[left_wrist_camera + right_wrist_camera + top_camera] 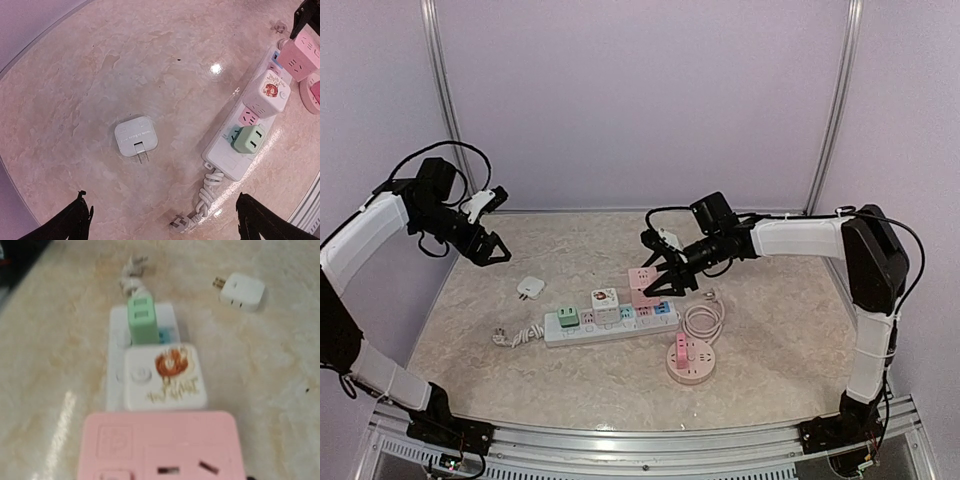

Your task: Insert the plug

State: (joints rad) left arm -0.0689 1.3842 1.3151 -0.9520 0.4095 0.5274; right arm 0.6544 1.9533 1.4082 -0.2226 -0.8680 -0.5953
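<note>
White plug [529, 288] [136, 136] [242, 291]: flat on the table [770, 330], left of centre in the top view, well apart from the power strip [610, 328] [222, 152]. Small rounded square body, plain white, faint grey print on its face, two thin metal prongs past one edge. Not held, not touched.

Left claw [488, 250] [161, 200]: upper left of the top view, above the white plug. Fingers spread as wide as they go, nothing between them. Black fingertips [80, 215] at the two lower corners of the left wrist view, the white plug between and beyond them.

Right claw [663, 283]: centre of the top view, partly closed on a pink adapter [642, 276] [298, 57] [160, 445] over the right end of the power strip. Boxy, pale pink, socket slots on its faces. Seated or just above the strip: cannot tell.

Power strip: long, white, lying across the middle of the table, cord bundled at its left end. Plugged into it: a green adapter [567, 318] [249, 138] [141, 320], and beside that a white cube [604, 299] [267, 92] [165, 375] with an orange print.

Round pink socket [692, 362]: lower right of the strip, white cord coiled behind
</note>
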